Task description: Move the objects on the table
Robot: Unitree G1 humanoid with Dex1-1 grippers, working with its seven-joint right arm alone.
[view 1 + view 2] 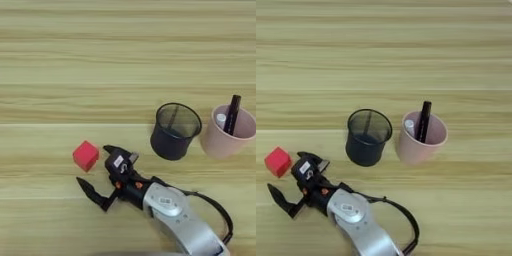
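Observation:
A small red cube (85, 155) (277, 161) lies on the light wooden table (100, 60). My right gripper (95, 166) (286, 172) is open right beside it. One black finger (111, 149) reaches past the cube's right side and the other (87, 189) stretches out below it. The cube sits at the mouth of the gap, and nothing is gripped. A slim black pen-like stick (232, 114) (424, 121) stands upright in a pink cup (227, 140) (418, 145) at the right.
A black mesh cup (175, 132) (367, 137) stands upright just left of the pink cup, above my silver forearm (175, 215). A white object (221, 120) also sits inside the pink cup. A black cable (222, 215) loops off the forearm's right side.

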